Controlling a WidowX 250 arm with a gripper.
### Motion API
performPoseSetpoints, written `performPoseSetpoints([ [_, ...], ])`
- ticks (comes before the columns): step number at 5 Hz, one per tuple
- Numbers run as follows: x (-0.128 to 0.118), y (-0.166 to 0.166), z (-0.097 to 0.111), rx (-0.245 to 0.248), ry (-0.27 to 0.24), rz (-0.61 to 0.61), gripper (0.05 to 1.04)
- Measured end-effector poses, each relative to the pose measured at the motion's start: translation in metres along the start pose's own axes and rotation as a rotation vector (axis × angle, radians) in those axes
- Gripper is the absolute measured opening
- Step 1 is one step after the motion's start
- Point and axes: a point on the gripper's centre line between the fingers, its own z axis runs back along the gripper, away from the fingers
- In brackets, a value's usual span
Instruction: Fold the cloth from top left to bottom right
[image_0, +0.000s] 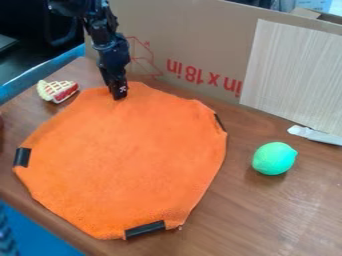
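Cloth: the orange cloth (127, 160) lies spread out on the brown wooden table (287, 210), over the left and middle of the camera view, its outline many-sided, with no fold across it.
Black strips: one (22, 157) on the cloth's left edge, one (144, 229) on its bottom edge, one (220, 122) on its upper right edge.
Arm: black, coming down from the top left of the view, in front of the cardboard (194, 30).
Gripper: the black gripper (119, 95) points down at the cloth's upper edge, left of the middle; whether it is spread, pressed together or pinching the cloth, I cannot tell from this angle.
Toy pie slice: red and cream (59, 91), on the table left of the gripper, near the cloth but apart from it.
Lemon shape: green (274, 158), on the table to the right of the cloth, well apart.
Cardboard: upright behind the cloth, with red print and a pale wood-grain panel (294, 75) at its right.
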Motion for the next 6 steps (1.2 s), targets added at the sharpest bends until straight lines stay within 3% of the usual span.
performPoseSetpoints([
  [2, 0.004, 0.0, -0.003, -0.016, -0.005, 0.004, 0.3],
  [3, 0.003, 0.008, -0.003, -0.048, -0.022, 0.031, 0.141],
  [4, 0.002, 0.012, 0.0, -0.061, -0.048, 0.038, 0.074],
  [5, -0.005, 0.0, 0.004, -0.08, -0.065, 0.013, 0.069],
  [6, -0.01, -0.011, 0.031, -0.02, -0.111, -0.012, 0.068],
])
